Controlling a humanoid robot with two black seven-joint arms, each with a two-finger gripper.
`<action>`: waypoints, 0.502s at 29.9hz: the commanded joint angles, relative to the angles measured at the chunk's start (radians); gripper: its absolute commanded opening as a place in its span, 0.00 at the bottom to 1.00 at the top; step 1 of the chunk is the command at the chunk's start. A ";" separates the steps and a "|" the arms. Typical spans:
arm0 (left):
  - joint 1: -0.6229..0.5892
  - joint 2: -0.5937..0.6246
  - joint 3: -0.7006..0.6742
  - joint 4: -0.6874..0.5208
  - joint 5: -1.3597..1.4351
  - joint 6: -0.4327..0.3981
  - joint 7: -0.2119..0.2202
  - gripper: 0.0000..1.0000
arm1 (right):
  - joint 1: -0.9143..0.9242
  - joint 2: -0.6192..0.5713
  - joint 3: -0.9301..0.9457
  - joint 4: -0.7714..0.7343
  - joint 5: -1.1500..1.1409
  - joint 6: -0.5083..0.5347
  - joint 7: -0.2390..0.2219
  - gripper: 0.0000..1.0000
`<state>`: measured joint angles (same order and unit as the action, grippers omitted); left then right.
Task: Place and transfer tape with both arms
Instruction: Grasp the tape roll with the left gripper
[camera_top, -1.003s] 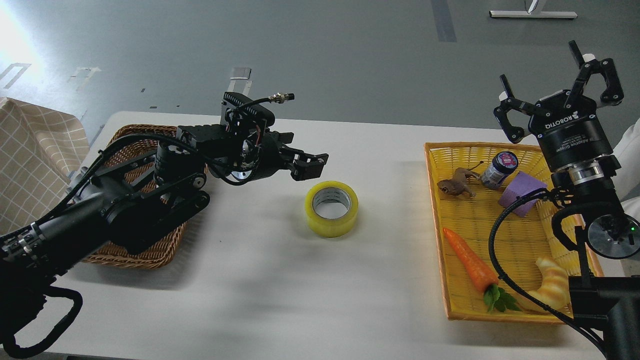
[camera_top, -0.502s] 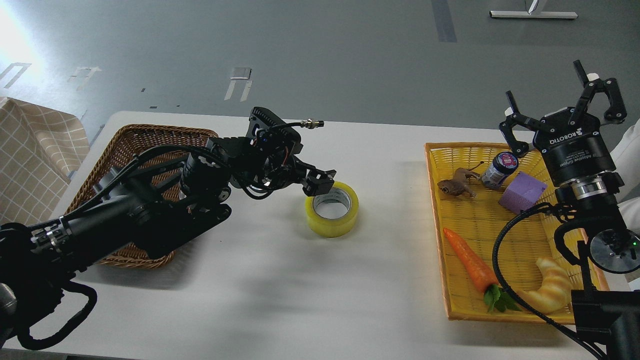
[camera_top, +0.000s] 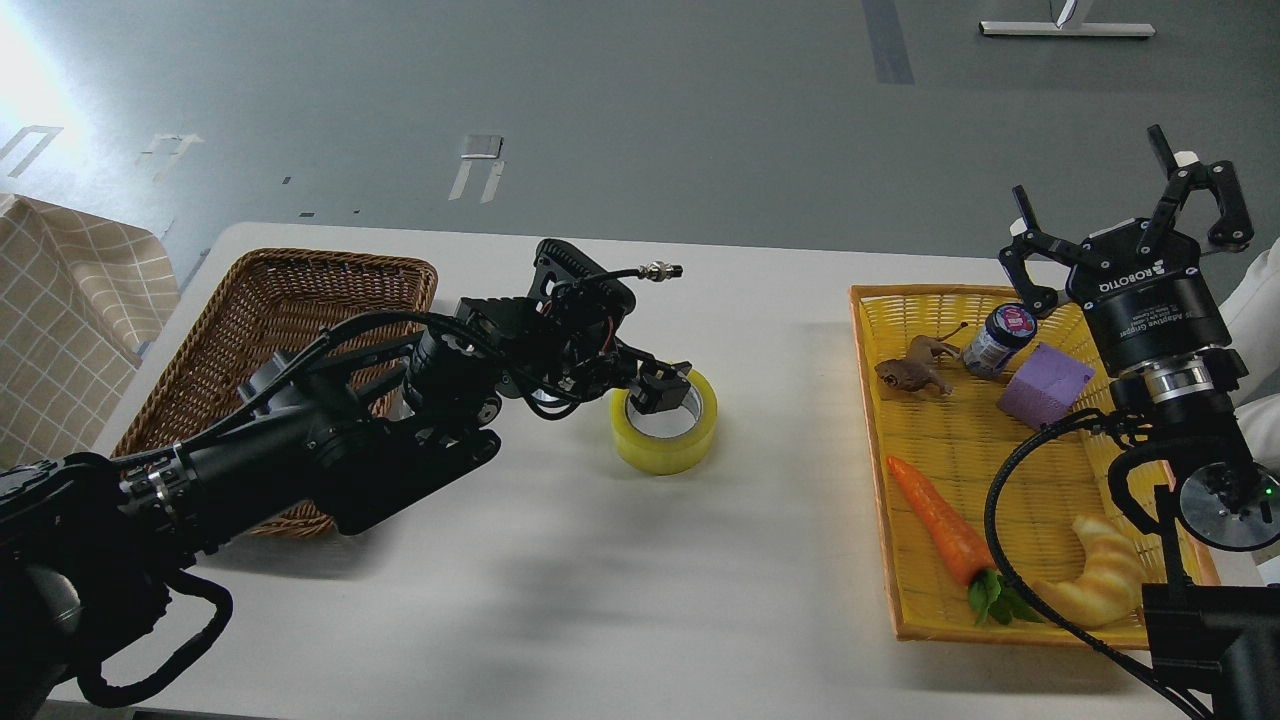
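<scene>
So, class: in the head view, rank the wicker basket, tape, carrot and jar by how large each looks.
1. Wicker basket, though partly hidden by the left arm.
2. Tape and carrot: too alike to rank, as the carrot is longer but thinner.
3. Jar, smallest.

White worktop (camera_top: 560, 580). Brown wicker basket (camera_top: 250, 300) at the left end. Yellow tray (camera_top: 1000, 500) at the right end (contents listed far to near): brown toy animal (camera_top: 908, 372), small jar (camera_top: 995, 341) with dark lid, purple block (camera_top: 1045, 387), toy carrot (camera_top: 940, 520) with green leaves, croissant (camera_top: 1100, 582). Checked beige cloth (camera_top: 70, 310) at the left edge, off the worktop.
</scene>
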<state>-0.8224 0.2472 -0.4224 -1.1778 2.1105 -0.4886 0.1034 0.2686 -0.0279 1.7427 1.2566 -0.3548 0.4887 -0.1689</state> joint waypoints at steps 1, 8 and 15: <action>0.000 -0.002 0.010 0.013 -0.003 0.000 0.001 0.98 | 0.000 -0.001 0.000 0.000 -0.001 0.000 -0.001 1.00; 0.000 -0.020 0.011 0.038 -0.004 0.000 0.002 0.98 | -0.006 -0.001 0.000 0.000 0.000 0.000 -0.001 1.00; 0.002 -0.045 0.011 0.089 -0.007 0.000 0.001 0.97 | -0.006 -0.001 0.000 -0.002 0.000 0.000 0.000 1.00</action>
<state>-0.8198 0.2131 -0.4111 -1.1086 2.1037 -0.4887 0.1052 0.2623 -0.0287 1.7427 1.2556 -0.3548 0.4887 -0.1694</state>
